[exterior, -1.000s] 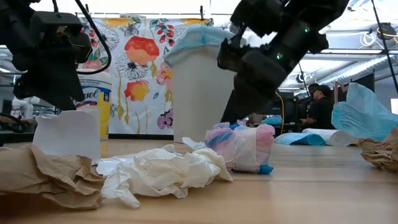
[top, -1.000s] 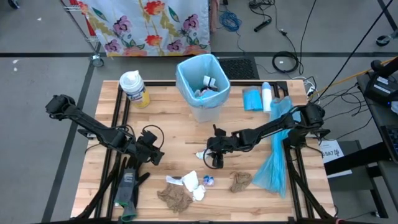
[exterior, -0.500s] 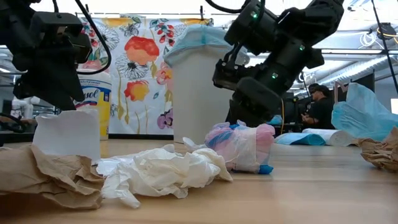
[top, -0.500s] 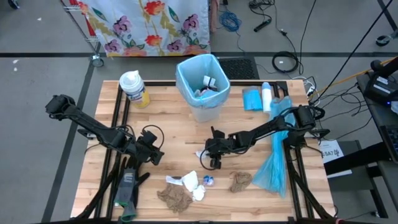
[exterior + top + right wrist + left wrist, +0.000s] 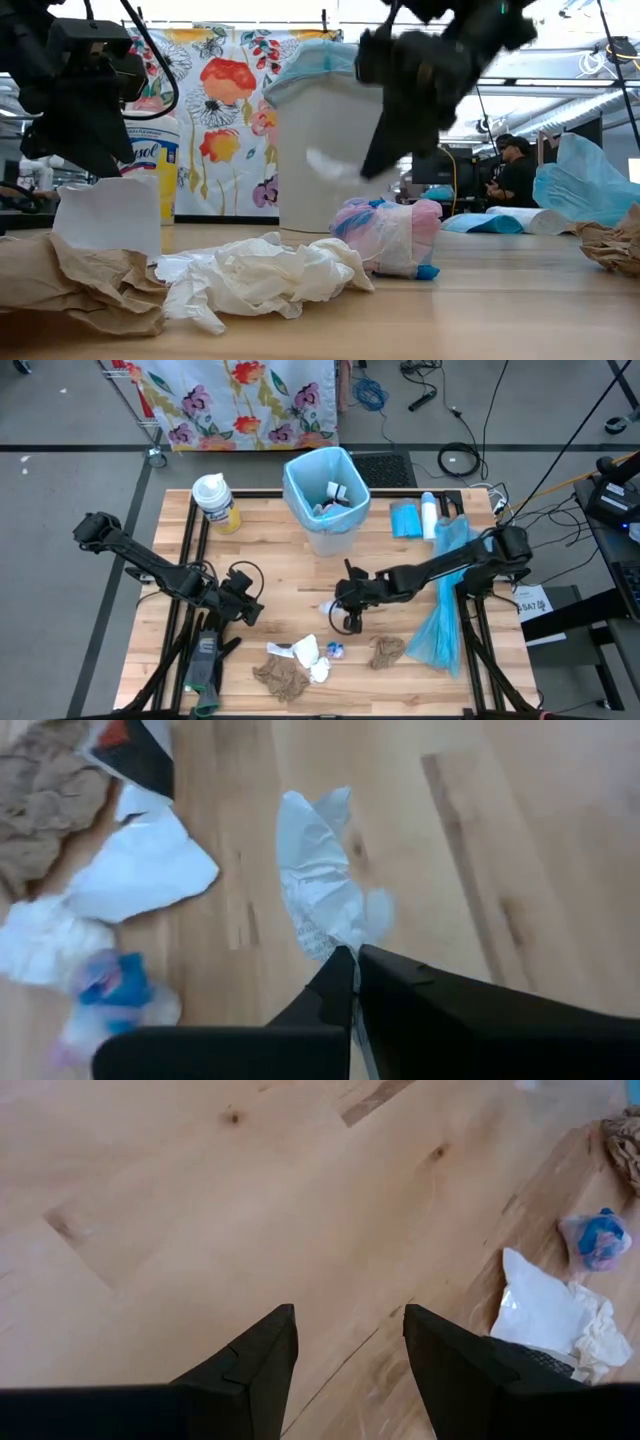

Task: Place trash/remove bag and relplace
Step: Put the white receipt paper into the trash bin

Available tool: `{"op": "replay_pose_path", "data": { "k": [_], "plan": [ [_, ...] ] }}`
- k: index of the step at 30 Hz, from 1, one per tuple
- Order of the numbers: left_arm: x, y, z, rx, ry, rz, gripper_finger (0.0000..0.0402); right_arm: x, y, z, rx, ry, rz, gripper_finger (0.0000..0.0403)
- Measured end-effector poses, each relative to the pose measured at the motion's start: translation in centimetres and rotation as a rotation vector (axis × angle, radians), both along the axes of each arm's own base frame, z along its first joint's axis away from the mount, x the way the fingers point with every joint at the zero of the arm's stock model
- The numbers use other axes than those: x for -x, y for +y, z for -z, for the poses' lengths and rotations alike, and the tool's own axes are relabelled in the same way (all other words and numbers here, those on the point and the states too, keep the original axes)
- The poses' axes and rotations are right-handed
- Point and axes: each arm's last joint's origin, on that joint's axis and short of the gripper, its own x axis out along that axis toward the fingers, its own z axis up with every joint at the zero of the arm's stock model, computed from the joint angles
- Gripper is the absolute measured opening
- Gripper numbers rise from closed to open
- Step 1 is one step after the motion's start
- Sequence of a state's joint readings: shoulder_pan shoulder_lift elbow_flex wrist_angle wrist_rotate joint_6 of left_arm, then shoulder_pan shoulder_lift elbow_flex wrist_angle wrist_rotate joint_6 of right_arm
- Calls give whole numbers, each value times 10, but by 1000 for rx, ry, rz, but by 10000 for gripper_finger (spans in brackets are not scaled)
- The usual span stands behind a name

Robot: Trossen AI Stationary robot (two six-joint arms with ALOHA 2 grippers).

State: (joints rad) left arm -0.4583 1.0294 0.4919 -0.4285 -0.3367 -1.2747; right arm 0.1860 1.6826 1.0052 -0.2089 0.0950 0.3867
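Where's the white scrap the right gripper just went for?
The white scrap is pinched in the shut right gripper near the table's middle in the high view, in front of the bin and above the loose trash pile.

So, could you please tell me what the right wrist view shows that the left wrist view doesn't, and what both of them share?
Only the right wrist view shows the right gripper shut on a thin white scrap, held just off the table, and a brown paper towel.

Only the left wrist view shows the left gripper open and empty over bare wood.

Both show the flat white paper and the little blue wrapper lying on the table.
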Motion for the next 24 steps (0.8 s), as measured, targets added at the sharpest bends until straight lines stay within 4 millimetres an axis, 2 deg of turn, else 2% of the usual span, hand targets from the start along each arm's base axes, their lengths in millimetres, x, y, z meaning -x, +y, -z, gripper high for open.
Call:
{"op": "replay_pose_path", "data": {
  "k": [5,13,20,24],
  "plan": [
    [0,0,0,-1,2,0,187,-1,-5,-53,60,-45,-57,1],
    [0,0,0,-4,-2,-3,187,-11,-27,-131,178,-120,-66,0],
    [0,0,0,-4,-5,-4,187,-12,-68,-202,289,-297,39,0],
    [0,0,0,-4,-5,-4,187,-9,-97,-230,312,-383,132,0]
  ]
}}
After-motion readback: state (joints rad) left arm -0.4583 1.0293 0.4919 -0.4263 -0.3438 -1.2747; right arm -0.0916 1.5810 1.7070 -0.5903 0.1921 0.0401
